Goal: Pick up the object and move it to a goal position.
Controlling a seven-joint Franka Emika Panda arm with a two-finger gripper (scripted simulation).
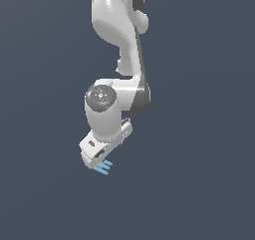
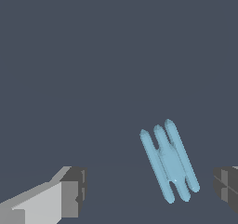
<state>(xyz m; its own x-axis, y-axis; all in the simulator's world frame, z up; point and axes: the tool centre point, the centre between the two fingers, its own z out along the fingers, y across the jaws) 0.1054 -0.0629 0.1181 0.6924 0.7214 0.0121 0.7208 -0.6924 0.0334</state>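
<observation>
The object [image 2: 169,162] is a small flat light-blue piece of three thin parallel bars joined at the middle. In the wrist view it lies between the two dark pads of my gripper [image 2: 147,187], tilted a little. It is much closer to one fingertip [image 2: 226,186] than to the other fingertip [image 2: 73,189], and a gap shows on both sides. The jaws stand wide apart, so the gripper is open. In the exterior view the white gripper [image 1: 97,160] points down and the object [image 1: 104,168] peeks out just under it.
A flat dark grey-blue surface fills both views. The white arm [image 1: 117,60] comes down from the upper edge of the exterior view. Nothing else shows.
</observation>
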